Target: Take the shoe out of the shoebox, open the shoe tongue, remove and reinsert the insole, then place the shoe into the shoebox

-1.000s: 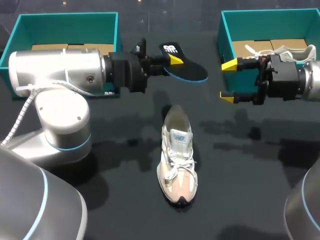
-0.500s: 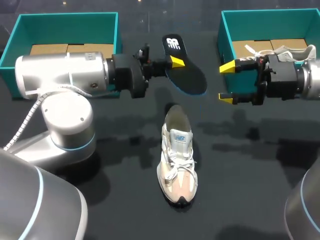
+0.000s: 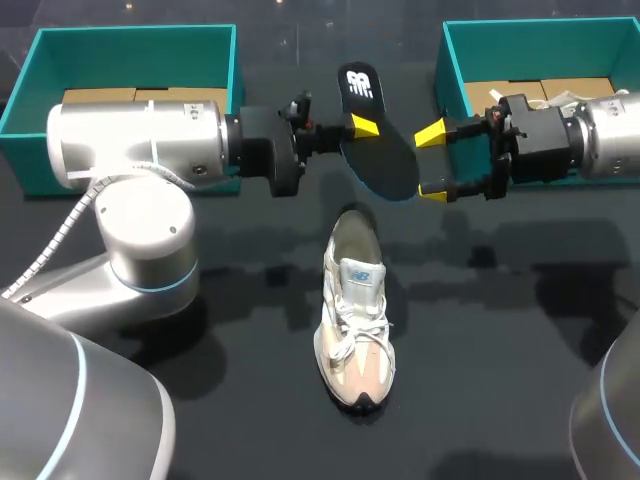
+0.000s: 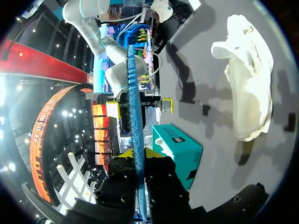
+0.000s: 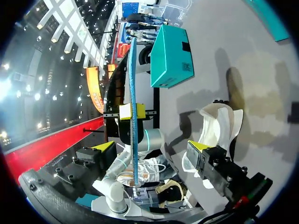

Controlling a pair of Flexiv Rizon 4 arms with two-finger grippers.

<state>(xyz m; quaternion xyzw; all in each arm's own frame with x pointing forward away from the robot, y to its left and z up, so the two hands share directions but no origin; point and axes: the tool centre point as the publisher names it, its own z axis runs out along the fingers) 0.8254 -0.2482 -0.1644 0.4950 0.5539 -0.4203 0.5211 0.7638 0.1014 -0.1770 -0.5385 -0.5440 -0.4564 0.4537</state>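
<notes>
The shoe [image 3: 355, 320] was seen standing on its sole on the dark table [image 3: 520, 380], outside both boxes, its toe turned toward the robot. Beyond the shoe's heel the black insole [image 3: 378, 145] with a blue edge was held off the table. The left gripper [image 3: 358, 128], reached in from the left of the shoe, was clenched on the insole, one yellow-tipped finger pressed to each face. The right gripper [image 3: 432, 162], brought in from the right of the shoe, was spread wide just beside the insole's edge, and no contact with it could be seen. One teal shoebox [image 3: 130, 40] was set far to the left beyond the shoe, and a second teal shoebox [image 3: 530, 35] far to the right.
</notes>
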